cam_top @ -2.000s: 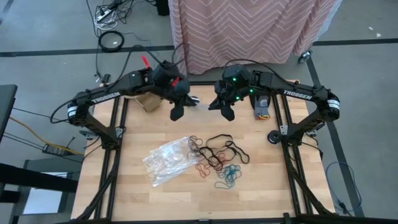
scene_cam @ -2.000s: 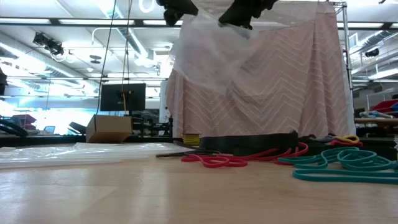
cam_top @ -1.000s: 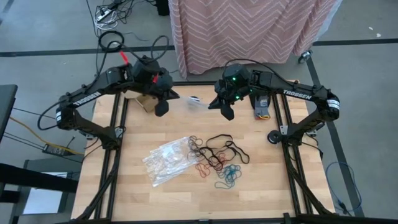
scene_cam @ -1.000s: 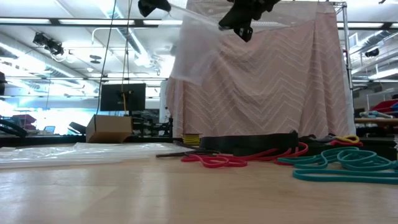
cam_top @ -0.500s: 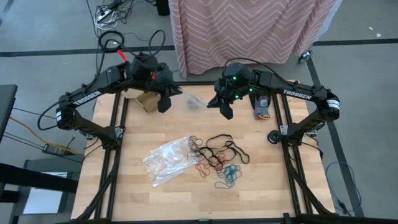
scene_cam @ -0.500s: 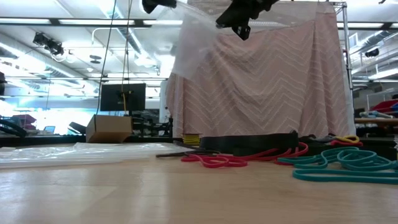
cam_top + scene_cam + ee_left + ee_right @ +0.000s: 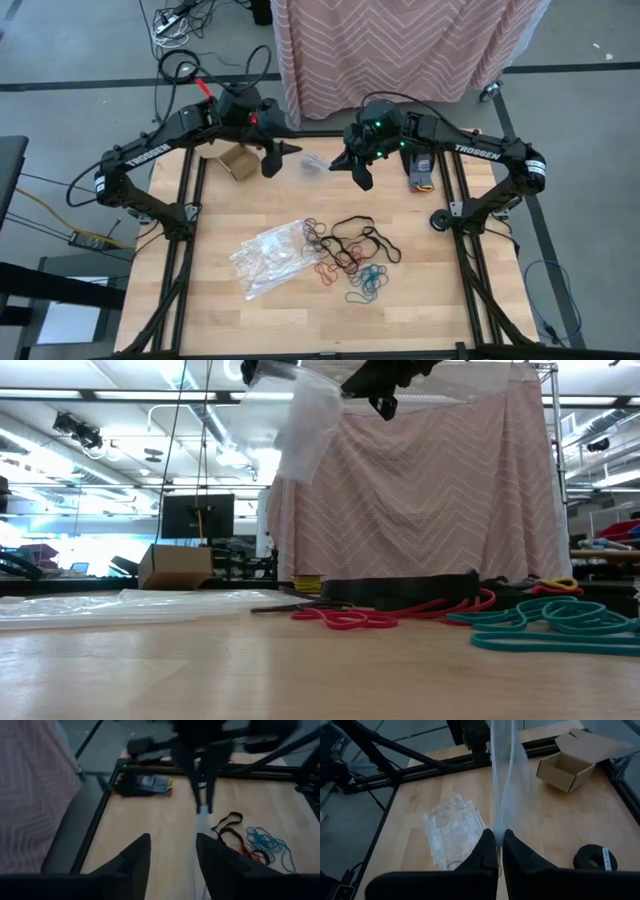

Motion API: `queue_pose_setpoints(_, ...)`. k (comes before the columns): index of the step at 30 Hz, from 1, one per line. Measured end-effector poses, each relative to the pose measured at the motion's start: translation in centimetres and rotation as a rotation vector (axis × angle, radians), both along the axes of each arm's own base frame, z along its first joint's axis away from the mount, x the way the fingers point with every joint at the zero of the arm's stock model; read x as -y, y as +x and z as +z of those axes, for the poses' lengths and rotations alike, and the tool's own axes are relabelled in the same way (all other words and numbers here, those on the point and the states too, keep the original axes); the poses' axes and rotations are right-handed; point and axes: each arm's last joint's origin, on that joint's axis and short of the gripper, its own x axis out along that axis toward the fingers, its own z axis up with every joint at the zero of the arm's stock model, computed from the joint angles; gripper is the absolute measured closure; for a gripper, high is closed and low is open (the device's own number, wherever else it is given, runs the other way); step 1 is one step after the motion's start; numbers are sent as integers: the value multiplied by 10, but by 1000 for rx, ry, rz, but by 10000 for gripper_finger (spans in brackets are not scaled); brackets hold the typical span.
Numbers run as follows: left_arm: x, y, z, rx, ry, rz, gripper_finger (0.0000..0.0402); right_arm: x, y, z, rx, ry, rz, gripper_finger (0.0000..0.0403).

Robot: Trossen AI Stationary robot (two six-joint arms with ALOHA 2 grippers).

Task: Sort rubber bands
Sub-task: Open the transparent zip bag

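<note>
arms: dark, six-joint | marking: white TROSSEN lettering on both | left arm (image 7: 150, 155): red tie, black cables | right arm (image 7: 480, 152): green lights

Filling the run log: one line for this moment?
left gripper: open, off bag | right gripper: shut on clear bag, raised | rubber bands: unsorted on table

"TROSSEN" is printed on both arms: left arm (image 7: 133, 157), right arm (image 7: 473, 150).

The pale wooden table top (image 7: 420, 290) looks smooth and matt; the thin clear plastic bag (image 7: 506, 780) is glossy; the brown cardboard box (image 7: 570, 762) is matt.
</note>
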Motion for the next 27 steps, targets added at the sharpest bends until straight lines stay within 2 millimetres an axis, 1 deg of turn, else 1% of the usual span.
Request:
queue_pose_setpoints(3, 3, 2, -1, -13, 56, -55, 233, 0, 0, 0, 1, 6, 9, 397)
queue_pose_setpoints(5, 3, 4, -5, -42, 57, -64, 230, 0, 0, 0, 2, 7, 12, 397)
queue_pose_setpoints(10, -1, 13, -21, -135, 24, -61, 218, 0, 0, 0, 0, 18, 8, 397)
queue_pose_setpoints(14, 1, 25, -35, -206, -7, -85, 215, 0, 0, 0, 1, 19, 7, 397)
queue_pose_setpoints(18, 3, 37, -43, -216, -4, -98, 215, 0, 0, 0, 1, 19, 7, 397)
queue_pose_setpoints(22, 2, 49, -46, -192, 42, -66, 215, 0, 0, 0, 1, 20, 7, 397)
queue_pose_setpoints(25, 0, 53, -47, -178, 58, -45, 230, 0, 0, 0, 2, 19, 7, 397)
queue_pose_setpoints(27, 0, 55, -49, -187, 63, -37, 264, 0, 0, 1, 5, 18, 7, 397)
